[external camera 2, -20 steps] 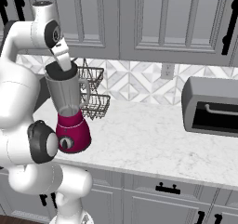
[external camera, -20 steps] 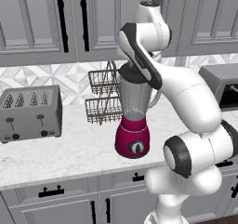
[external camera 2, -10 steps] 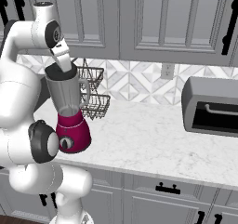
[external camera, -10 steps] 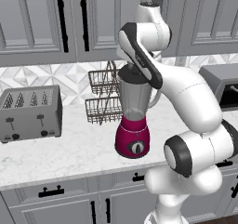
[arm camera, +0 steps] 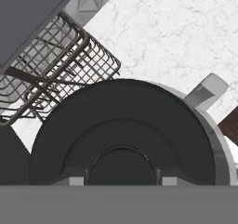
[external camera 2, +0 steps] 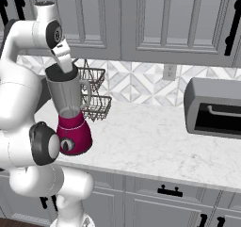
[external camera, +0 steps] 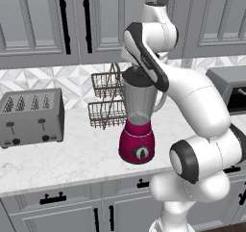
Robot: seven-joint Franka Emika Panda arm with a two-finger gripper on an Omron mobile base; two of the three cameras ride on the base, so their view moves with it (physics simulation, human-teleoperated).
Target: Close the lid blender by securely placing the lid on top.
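We log the flat round black lid (arm camera: 123, 130) held in our closed gripper (arm camera: 123, 181) squarely over the magenta-based clear-jar blender (external camera: 138, 125), wire basket (arm camera: 56, 65) at ten o'clock, so it seats.

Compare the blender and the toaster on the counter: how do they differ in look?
The blender is tall, with a magenta base and clear jar; the toaster is low, boxy and all grey. The blender has one round dial; the toaster has two levers and small knobs. Both stand upright on the marble counter.

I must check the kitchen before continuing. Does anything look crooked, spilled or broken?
Nothing stands out. The blender stands upright on the counter, the lid sits on its jar, and nothing is spilled.
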